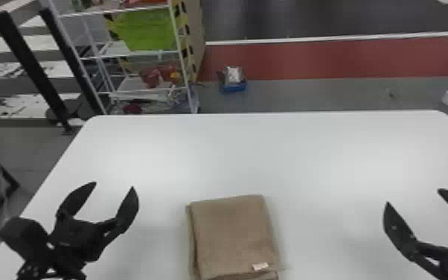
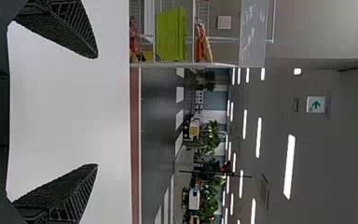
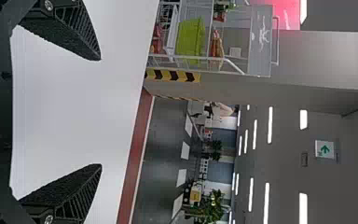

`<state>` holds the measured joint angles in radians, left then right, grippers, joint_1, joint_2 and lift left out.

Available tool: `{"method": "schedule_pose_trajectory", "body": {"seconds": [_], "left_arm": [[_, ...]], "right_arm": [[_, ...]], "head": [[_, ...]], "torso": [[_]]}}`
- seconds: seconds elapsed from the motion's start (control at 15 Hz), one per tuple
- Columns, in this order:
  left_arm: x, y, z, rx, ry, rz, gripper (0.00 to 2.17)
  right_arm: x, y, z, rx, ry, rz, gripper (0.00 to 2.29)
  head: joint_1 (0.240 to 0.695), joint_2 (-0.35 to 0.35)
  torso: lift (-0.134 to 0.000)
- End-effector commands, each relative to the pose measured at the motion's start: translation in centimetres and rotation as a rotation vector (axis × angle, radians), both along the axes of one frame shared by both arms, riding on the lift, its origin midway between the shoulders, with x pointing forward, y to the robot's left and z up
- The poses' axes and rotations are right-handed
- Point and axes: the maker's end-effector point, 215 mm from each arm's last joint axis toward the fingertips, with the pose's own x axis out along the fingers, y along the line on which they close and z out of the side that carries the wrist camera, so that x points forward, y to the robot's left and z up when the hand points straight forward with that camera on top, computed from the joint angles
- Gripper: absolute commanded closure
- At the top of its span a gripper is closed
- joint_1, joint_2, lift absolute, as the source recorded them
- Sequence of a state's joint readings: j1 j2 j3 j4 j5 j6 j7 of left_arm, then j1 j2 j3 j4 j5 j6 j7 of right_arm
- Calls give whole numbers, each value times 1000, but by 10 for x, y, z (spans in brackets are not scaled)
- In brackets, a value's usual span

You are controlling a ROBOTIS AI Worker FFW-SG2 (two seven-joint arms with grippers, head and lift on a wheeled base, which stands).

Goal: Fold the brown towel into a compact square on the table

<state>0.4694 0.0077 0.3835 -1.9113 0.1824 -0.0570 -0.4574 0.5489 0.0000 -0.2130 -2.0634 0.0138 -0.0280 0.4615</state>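
"What's nearest us?"

"One brown towel (image 1: 234,234), folded nearly square and lying flat toward our side, with one white label (image 1: 261,266) by its near edge. We judge only tidying remains: let's ease the under layer peeking out along its left side back into line, then press lightly without dragging the top"

"And our grippers?"

"Two, on either side of the towel: the left gripper (image 1: 114,185) and the right gripper (image 1: 413,196), two fingers each, both spread wide and holding nothing. We'd narrow them before nudging cloth, so we don't snag a fold"

"Farther off?"

"One white table (image 1: 309,149) reaching out beyond the towel, then one rack (image 1: 181,56) with one green bin (image 1: 147,31), and one blue box (image 1: 234,88) on the floor"
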Motion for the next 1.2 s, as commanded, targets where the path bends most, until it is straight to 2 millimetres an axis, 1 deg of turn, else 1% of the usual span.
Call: {"method": "schedule_pose_trajectory", "body": {"seconds": [0.0,0.2,0.47,0.53,0.67,0.8,0.87,0.93,1.13], "left_arm": [[-2,-2,-1,-11,-3,1,43],[-3,-3,2,-8,-5,-4,43],[-4,-4,0,-8,-2,-7,43],[-5,-4,-1,-7,1,-7,43],[-5,-1,3,1,-12,-1,43],[-6,6,5,0,-17,10,43],[-7,8,7,-15,-24,13,43],[-7,8,7,-16,-21,12,43],[-12,11,4,-15,-15,16,43]], "right_arm": [[-1,2,-3,5,13,-4,70],[-3,3,1,4,8,-8,70],[-1,1,0,16,12,-18,76],[3,1,-5,21,19,-20,76],[13,0,-8,26,16,-23,76],[17,-1,-9,29,25,-33,76],[18,-2,-8,31,34,-34,76],[16,0,-1,33,23,-32,76],[12,-1,1,43,21,-34,80]], "head": [[695,139],[695,138],[695,140],[695,140],[695,137],[695,138],[695,139],[695,140],[695,149]], "torso": [[-134],[-134],[-134],[-134],[-134],[-134],[-134],[-134],[-134]]}}
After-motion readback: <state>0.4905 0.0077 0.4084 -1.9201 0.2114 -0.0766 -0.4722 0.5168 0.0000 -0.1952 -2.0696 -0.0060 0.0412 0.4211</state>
